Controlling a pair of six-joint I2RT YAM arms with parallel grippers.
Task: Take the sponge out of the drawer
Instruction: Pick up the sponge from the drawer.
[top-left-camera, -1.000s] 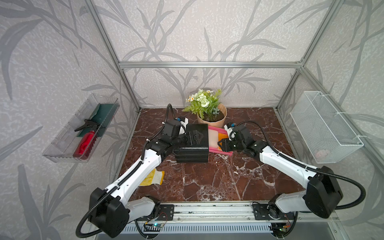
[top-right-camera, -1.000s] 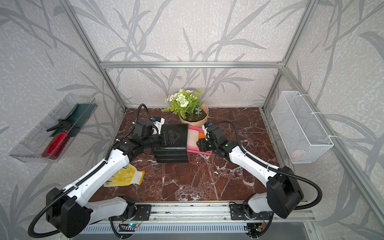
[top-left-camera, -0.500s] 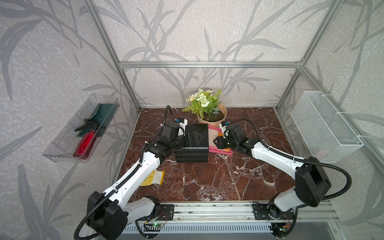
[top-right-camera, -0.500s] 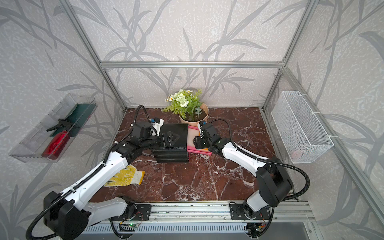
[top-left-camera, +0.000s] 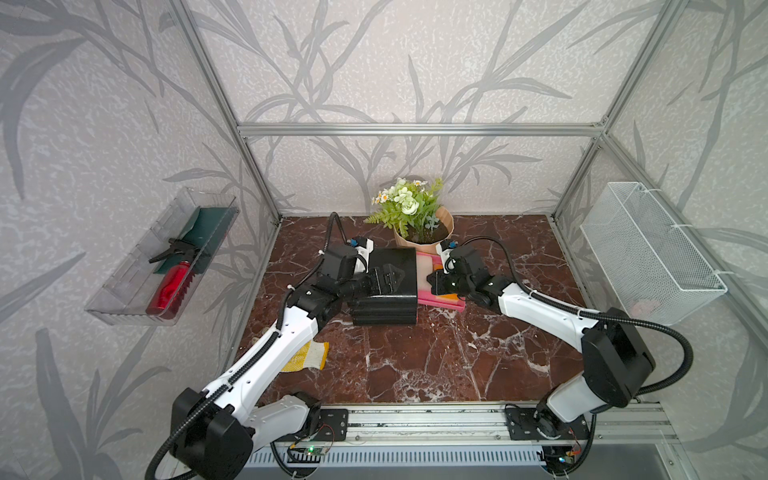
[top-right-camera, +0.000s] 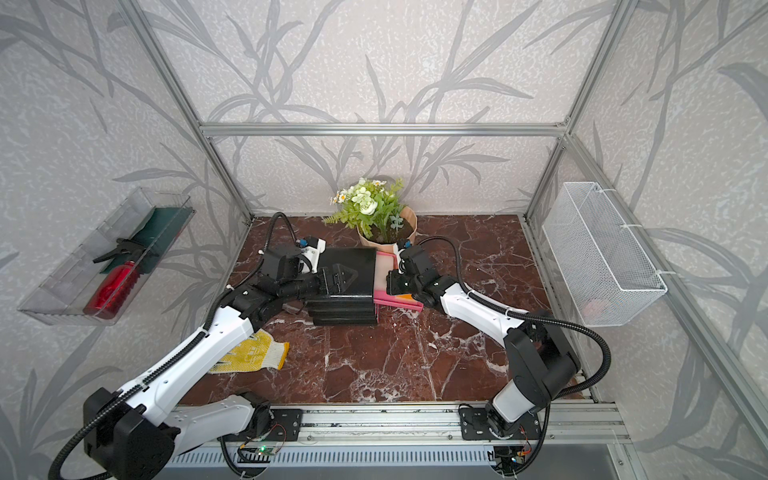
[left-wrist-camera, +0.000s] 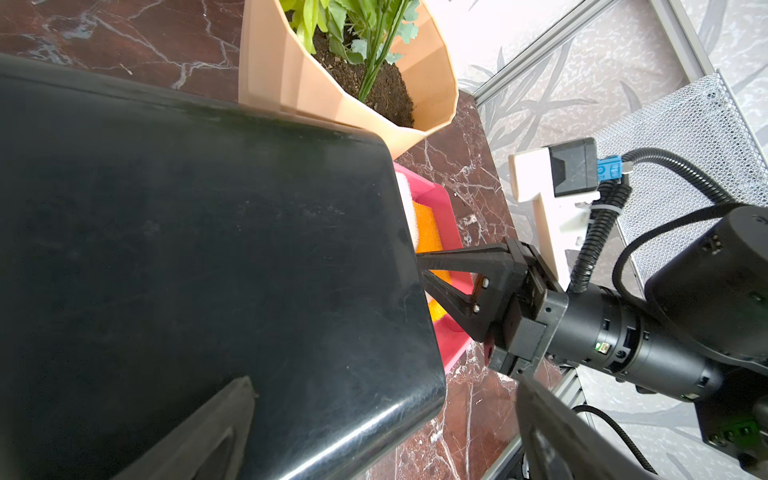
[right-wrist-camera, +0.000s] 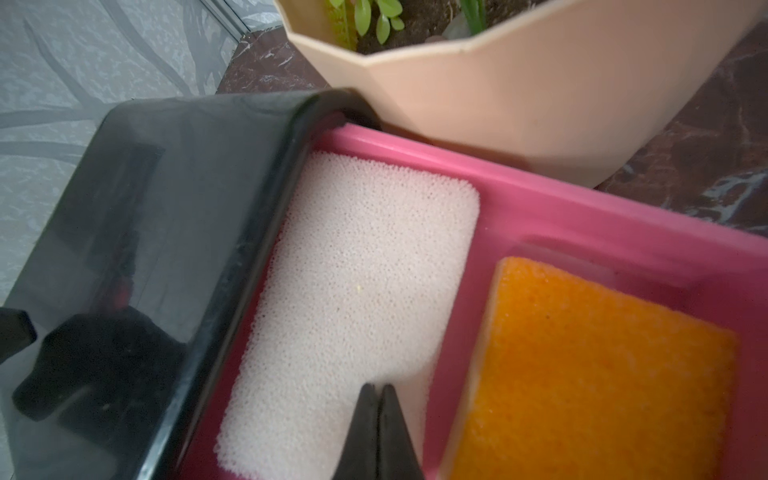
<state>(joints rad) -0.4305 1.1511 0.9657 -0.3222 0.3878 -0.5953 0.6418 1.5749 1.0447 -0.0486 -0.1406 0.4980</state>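
A black cabinet (top-left-camera: 395, 299) stands mid-table with its pink drawer (top-left-camera: 441, 302) pulled out to the right. Two sponges lie side by side in the drawer. The white foam sponge (right-wrist-camera: 365, 270) is next to the cabinet and the orange sponge (right-wrist-camera: 582, 374) is further out. My right gripper (right-wrist-camera: 378, 392) is shut, its tips together just over the white sponge with nothing between them; in both top views it hangs over the drawer (top-right-camera: 395, 302). My left gripper (left-wrist-camera: 382, 386) is open and hovers above the cabinet's top (top-left-camera: 388, 278), holding nothing.
A beige flower pot (top-left-camera: 424, 235) stands right behind the cabinet and drawer. A yellow glove (top-left-camera: 307, 357) lies on the table under my left arm. A wire basket (top-left-camera: 648, 257) hangs on the right wall, and a clear tray (top-left-camera: 124, 286) with a red bottle on the left wall.
My right gripper has gone from half open to shut and has shifted over the drawer towards the cabinet. The left arm has barely moved.
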